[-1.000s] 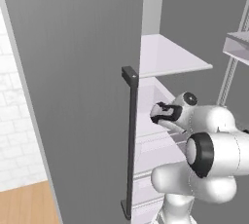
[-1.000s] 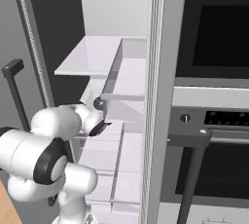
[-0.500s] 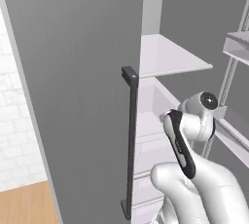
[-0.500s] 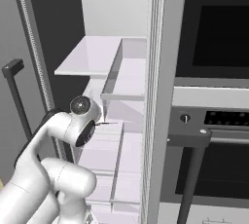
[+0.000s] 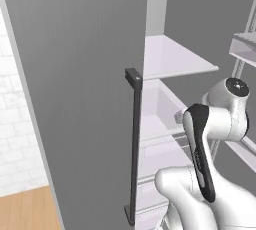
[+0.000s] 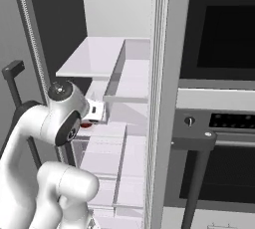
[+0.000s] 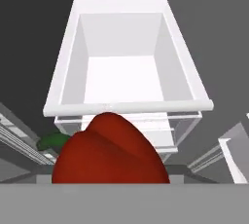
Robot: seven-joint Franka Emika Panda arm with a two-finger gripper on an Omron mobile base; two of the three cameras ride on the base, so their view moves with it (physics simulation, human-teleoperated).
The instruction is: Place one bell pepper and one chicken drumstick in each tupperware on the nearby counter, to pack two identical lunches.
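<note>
A red bell pepper (image 7: 111, 157) with a green stem hangs close in front of the hand camera, above the front rim of an open white fridge drawer (image 7: 127, 106). My gripper (image 6: 89, 122) is shut on the pepper, whose red skin (image 6: 85, 125) peeks out under the hand in the right base view. The pepper hides the fingertips in the hand view. The drawer beyond it is bare inside. The tupperware, the counter and the chicken drumstick are out of view.
The closed grey fridge door with its dark bar handle (image 5: 133, 144) stands at my left. A white shelf (image 5: 175, 59) lies above the drawer (image 5: 159, 105). A built-in oven (image 6: 224, 39) stands to the right of the fridge.
The arm has refolded: its elbow swung up and the forearm now stands to the right of the drawer in the left base view. The hand stays near the drawer front.
</note>
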